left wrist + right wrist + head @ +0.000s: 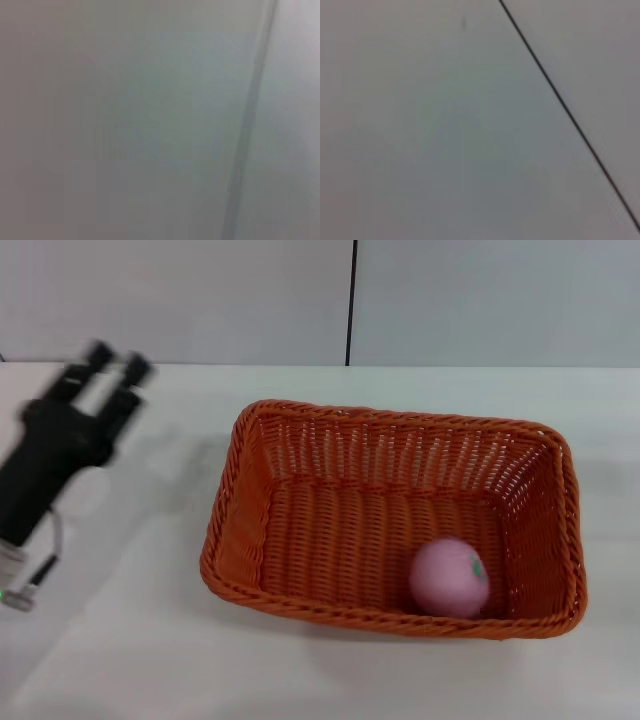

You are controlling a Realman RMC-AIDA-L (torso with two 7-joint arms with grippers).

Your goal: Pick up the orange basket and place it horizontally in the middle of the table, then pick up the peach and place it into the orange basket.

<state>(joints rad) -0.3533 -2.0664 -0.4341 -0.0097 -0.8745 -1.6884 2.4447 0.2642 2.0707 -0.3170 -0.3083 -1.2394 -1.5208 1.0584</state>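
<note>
The orange basket (392, 517) lies with its long side across the white table (130, 640), a little right of centre in the head view. Inside it, near the front right corner, rests the pink peach (449, 577) with its green leaf mark facing right. My left gripper (116, 363) is raised at the far left, well apart from the basket, fingers spread and holding nothing. The right gripper is out of view. Both wrist views show only a plain grey surface with a dark seam line.
A grey wall with a vertical dark seam (351, 300) stands behind the table's far edge. Bare tabletop lies to the left of the basket and in front of it.
</note>
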